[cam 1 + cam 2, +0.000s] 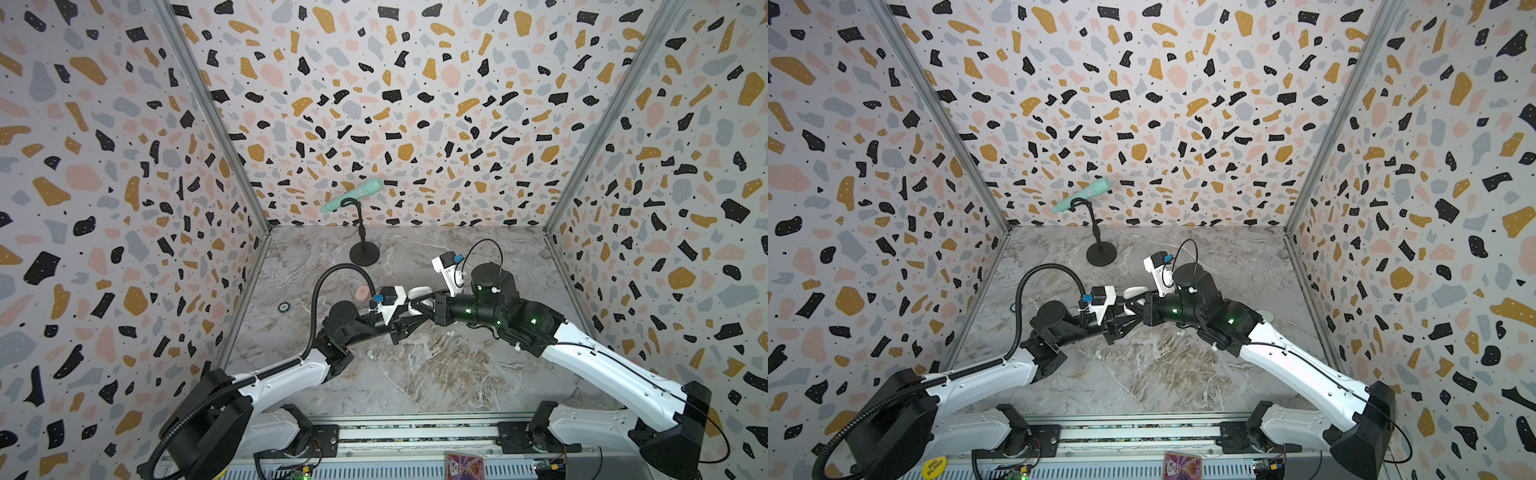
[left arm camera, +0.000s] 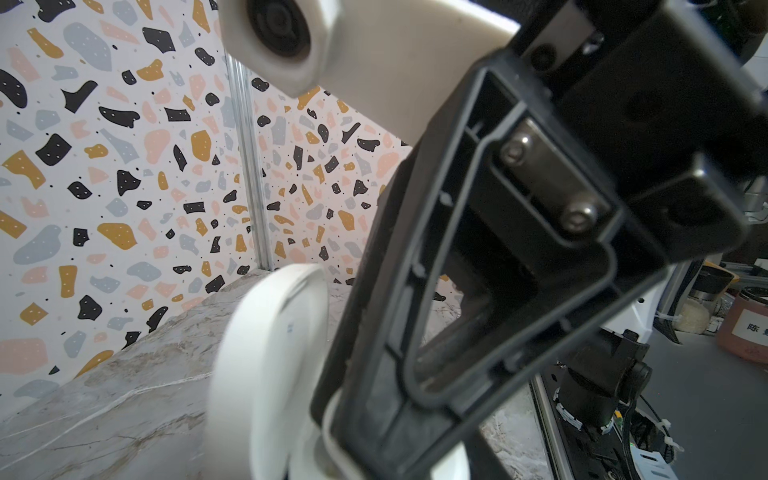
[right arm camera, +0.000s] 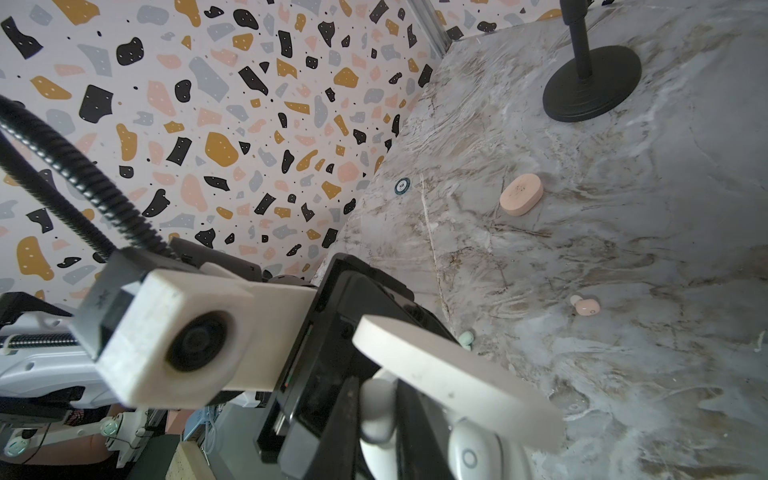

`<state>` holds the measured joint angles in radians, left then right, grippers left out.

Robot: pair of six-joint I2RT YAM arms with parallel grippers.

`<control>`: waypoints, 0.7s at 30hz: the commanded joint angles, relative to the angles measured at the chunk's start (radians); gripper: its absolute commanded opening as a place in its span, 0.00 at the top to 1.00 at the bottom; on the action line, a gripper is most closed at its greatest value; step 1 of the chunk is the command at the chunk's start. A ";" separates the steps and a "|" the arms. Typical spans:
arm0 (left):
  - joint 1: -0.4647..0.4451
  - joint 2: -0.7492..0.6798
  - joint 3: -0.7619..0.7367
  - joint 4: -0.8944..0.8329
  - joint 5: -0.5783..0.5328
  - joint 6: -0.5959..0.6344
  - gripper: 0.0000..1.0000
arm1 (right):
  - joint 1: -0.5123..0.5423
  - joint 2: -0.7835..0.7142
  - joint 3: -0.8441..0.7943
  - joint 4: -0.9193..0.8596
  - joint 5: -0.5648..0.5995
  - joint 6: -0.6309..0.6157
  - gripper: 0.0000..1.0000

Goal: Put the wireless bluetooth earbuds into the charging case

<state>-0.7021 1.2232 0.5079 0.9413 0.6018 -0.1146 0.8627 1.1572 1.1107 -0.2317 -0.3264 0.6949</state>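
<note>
left claw [image 1: 412,311] clamps open white case [image 3: 449,374]; right claw [image 1: 420,306] closed at case, hold unclear; buds [image 1: 370,354] loose on desk [image 1: 436,374] nearby

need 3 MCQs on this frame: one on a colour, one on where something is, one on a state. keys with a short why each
1. What colour is the microphone clipped in the stand?
A) black
B) pale pink
C) mint green

2. Where is the pink case?
A) lying on the marble table
B) on the stand's base
C) leaning on the back wall

3. The white case has its lid:
A) shut
B) open
C) taken off and lying on the table

Key:
1 C: both top views show a mint body in the black stand.
2 A: the right wrist view shows it flat on the marble with nothing touching it.
3 B: the right wrist view shows the lid swung away from the base.
</note>
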 commanded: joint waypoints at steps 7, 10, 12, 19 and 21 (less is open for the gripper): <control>-0.004 -0.021 0.022 0.063 -0.014 0.027 0.91 | -0.005 -0.058 0.009 -0.048 0.029 0.009 0.70; -0.005 -0.019 0.015 0.077 -0.018 0.017 0.91 | -0.004 -0.068 0.020 -0.082 0.046 0.008 0.64; -0.005 -0.016 0.020 0.078 -0.018 0.012 0.91 | -0.005 -0.072 0.029 -0.103 0.049 0.011 0.61; -0.005 0.002 0.049 0.039 -0.010 0.039 0.91 | -0.004 -0.090 0.090 -0.171 0.045 0.018 0.58; -0.005 0.009 0.059 0.024 -0.007 0.045 0.91 | -0.005 -0.082 0.143 -0.231 0.060 0.010 0.58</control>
<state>-0.7025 1.2266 0.5167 0.9375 0.5869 -0.0963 0.8612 1.0931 1.1606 -0.3847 -0.2897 0.7132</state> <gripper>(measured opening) 0.431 0.418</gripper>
